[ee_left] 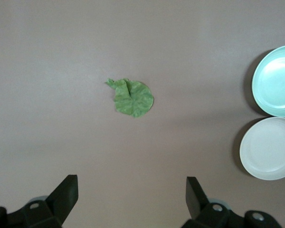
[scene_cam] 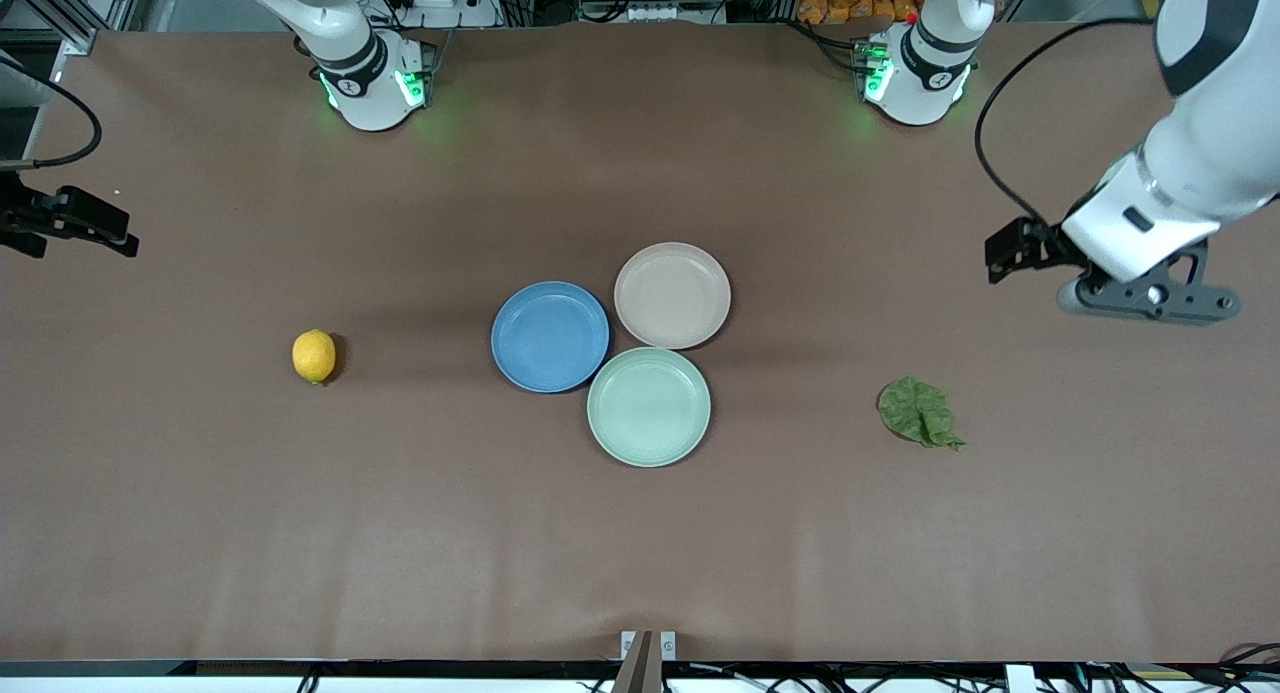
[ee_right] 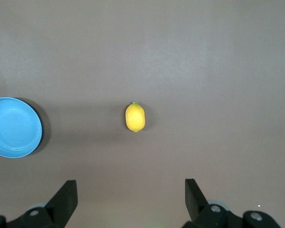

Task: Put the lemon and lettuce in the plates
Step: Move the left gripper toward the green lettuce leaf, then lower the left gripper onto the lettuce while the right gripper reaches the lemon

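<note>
Brown tabletop bare around our targets; both grippers, left and right, gape empty; lemon firm, grasp its middle; lettuce limp, pinch its centre.

A mint-green plate sits just below centre of the frame on my brown counter, its rim touching two other plates.

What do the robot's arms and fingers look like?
Both arms are glossy white with dark grey joint bands and green lights glowing at their bases. A black cable loops beside the left arm. The left gripper and right gripper each have two black, wedge-shaped fingers.
</note>
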You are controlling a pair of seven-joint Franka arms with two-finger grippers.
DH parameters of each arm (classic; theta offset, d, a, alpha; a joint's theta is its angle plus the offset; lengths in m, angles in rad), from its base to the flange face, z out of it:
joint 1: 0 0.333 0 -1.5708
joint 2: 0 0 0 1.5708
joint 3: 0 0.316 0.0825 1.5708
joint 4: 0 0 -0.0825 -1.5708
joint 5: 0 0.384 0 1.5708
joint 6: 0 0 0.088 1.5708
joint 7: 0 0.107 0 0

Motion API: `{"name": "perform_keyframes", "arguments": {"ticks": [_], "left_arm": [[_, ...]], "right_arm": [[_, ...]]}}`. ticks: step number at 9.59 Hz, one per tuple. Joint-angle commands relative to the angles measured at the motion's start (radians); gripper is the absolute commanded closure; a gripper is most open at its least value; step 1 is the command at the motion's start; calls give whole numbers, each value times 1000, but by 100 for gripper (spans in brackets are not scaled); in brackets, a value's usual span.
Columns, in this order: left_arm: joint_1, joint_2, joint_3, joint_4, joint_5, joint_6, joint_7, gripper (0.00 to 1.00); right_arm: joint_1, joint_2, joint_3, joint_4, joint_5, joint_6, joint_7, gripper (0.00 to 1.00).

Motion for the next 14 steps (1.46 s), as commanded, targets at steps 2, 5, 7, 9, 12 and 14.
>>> {"name": "perform_keyframes", "arguments": {"ticks": [2,5,7,9,12,14], "left_arm": [[4,81,-2,21,15,35,-10,0],[4,180,7,20,21,142,-12,0],[20,245,9,17,21,173,-8,0],[21,294,11,5,24,220,-2,0],[21,319,9,-86,101,329,10,0],[82,346,8,-135,99,442,7,0]], "right_arm": [[1,14,0,20,-1,-37,25,0],[8,52,0,5,-1,-28,24,0],[12,80,1,3,-1,-21,24,0],[10,100,1,-21,0,8,24,0],[5,99,1,-96,0,78,25,0],[4,94,0,-177,-1,162,51,0]]}}
